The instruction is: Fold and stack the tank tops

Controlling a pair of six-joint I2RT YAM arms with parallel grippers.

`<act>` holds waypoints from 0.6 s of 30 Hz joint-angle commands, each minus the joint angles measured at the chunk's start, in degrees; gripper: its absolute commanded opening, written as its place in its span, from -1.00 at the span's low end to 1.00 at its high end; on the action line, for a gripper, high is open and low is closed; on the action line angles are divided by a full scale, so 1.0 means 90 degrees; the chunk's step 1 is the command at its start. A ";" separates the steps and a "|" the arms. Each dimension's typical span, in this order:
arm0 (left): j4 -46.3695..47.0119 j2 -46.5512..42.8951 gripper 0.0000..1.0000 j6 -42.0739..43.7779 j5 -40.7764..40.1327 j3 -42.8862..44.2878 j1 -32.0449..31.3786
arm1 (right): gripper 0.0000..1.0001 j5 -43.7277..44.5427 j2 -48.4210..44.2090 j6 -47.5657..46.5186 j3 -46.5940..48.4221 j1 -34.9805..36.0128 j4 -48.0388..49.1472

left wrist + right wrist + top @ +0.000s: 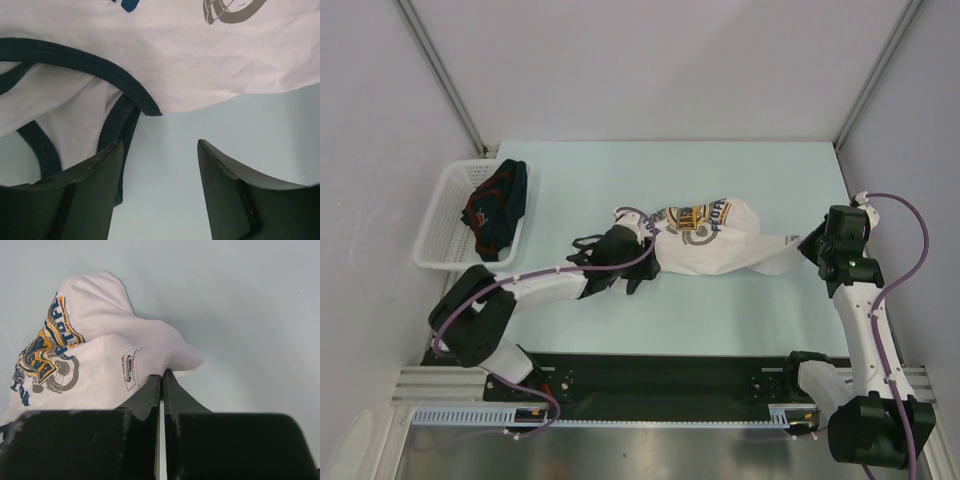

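I judge nothing is folded yet. The white top (705,240) lies crumpled mid-frame on the surface (740,180). My right claw (161,376) is pinched shut on its edge, and my left claw (159,150) gapes beside its strap. The navy top (500,205) sits bunched in the basket (432,225), upper left.

A pale green worktop (720,320) lay under the left tool (642,268) and the right tool (807,250). A white lattice basket (438,222) stood well off to the left of the left tool, at the worktop's edge. A black plate (660,375) ran along the near edge, behind both tools. White walls (650,60) rose beyond them.
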 commanded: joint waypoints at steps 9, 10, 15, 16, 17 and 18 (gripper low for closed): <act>0.0130 0.1623 0.41 -0.0472 0.0211 0.1220 -0.0071 | -1.00 -0.0282 0.0040 -0.0137 -0.0073 -0.0041 0.0492; 0.0159 0.1739 0.37 -0.0472 0.0240 0.1259 -0.0071 | -1.00 -0.0301 0.0050 -0.0137 -0.0083 -0.0041 0.0502; 0.0238 0.2101 -0.31 -0.0423 0.0425 0.1591 -0.0071 | -1.00 -0.0321 0.0040 -0.0147 -0.0122 -0.0051 0.0531; 0.0209 0.2160 -0.50 -0.0413 0.0426 0.1621 -0.0071 | -1.00 -0.0311 0.0050 -0.0147 -0.0112 -0.0051 0.0522; 0.0179 0.2151 -0.99 -0.0413 0.0426 0.1640 -0.0071 | -1.00 -0.0311 0.0050 -0.0147 -0.0102 -0.0051 0.0522; -0.0005 0.2112 -0.99 -0.0433 0.0426 0.1660 -0.0071 | -1.00 -0.0302 0.0060 -0.0147 -0.0093 -0.0051 0.0512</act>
